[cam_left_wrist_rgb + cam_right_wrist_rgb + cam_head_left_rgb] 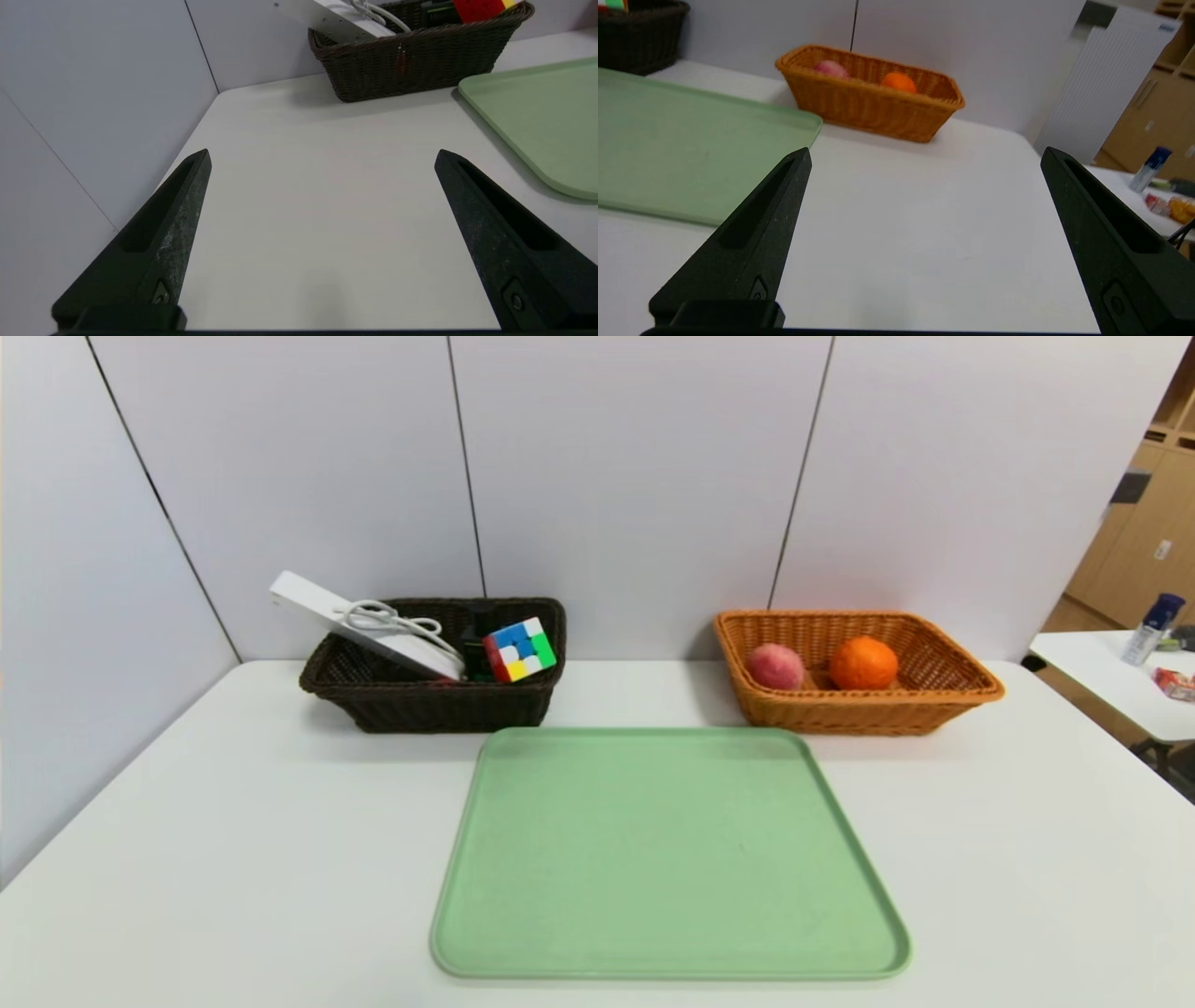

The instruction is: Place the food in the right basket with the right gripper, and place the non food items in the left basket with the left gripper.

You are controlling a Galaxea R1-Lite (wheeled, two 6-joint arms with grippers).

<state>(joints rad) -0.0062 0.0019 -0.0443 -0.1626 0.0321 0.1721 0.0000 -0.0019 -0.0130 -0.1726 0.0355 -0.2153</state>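
Note:
The dark brown left basket holds a white power strip with its coiled cord and a colour cube; it also shows in the left wrist view. The orange right basket holds a pink peach and an orange; it also shows in the right wrist view. Neither arm shows in the head view. My left gripper is open and empty above bare table, near the left wall. My right gripper is open and empty above bare table, right of the tray.
A light green tray lies bare in the middle of the white table. Grey wall panels stand behind and on the left. A second table with a bottle and packets stands off to the right.

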